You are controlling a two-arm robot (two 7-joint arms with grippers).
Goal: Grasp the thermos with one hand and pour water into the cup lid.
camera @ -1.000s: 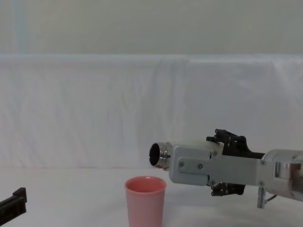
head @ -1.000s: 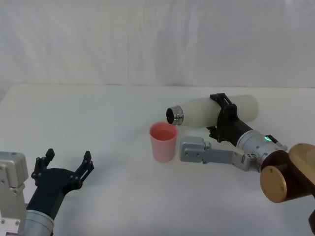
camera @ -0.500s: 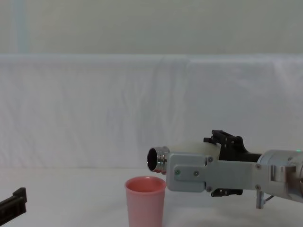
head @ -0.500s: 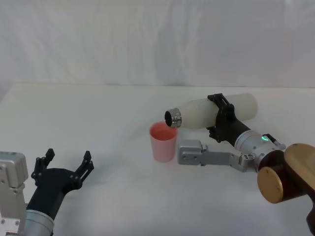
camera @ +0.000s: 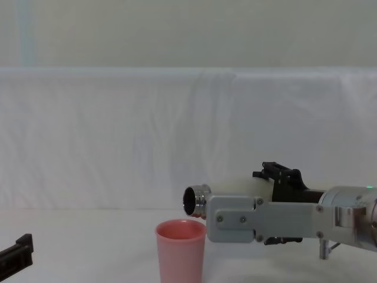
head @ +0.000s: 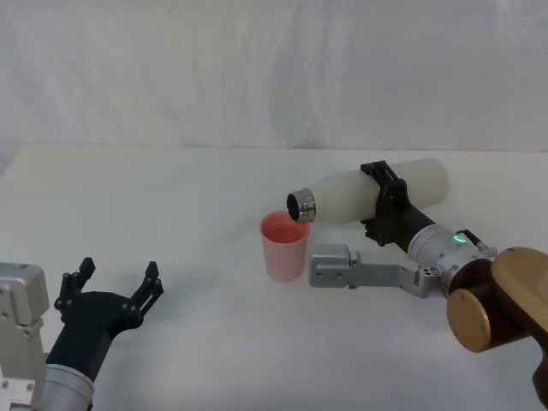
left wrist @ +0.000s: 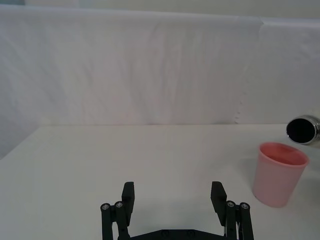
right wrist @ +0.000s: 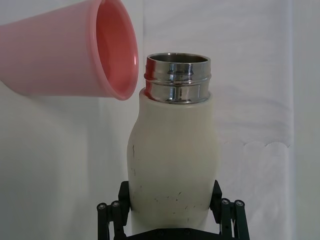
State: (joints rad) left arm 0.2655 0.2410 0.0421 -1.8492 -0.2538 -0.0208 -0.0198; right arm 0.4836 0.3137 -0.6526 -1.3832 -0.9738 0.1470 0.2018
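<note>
**Thermos tipped over the pink cup lid**

My right gripper point(head: 383, 205) is clamped around the body of the thermos point(head: 360, 194), which I hold lying almost on its side above the white table point(head: 171, 223), right of centre. Its steel neck points left and slightly down, its open mouth just above the right side of the cup lid's rim. The cup lid point(head: 284, 247) stands upright on the table near the middle, to the left of my right forearm.

From the head view the bottle runs from its base at the far right down to the neck by the cup, with my black fingers point(head: 378, 174) wrapping its middle. The chest view sees the same scene side-on: the thermos point(camera: 244, 187) is partly hidden behind my grey wrist housing, its dark mouth above and just right of the cup lid point(camera: 181, 250).

My right wrist view looks straight along the thermos point(right wrist: 173, 170), where the gripper point(right wrist: 172, 207) presses both sides of the cream body; the cup lid point(right wrist: 70, 49) sits just left of the neck, its inside visible. I cannot tell whether any water is running.

My left gripper point(head: 115, 289) rests low at the near left, fingers spread apart and holding nothing. Its wrist view shows the gripper point(left wrist: 173, 195) gaping, with the cup lid point(left wrist: 279, 173) and the thermos mouth point(left wrist: 302, 129) far to the right.
</note>
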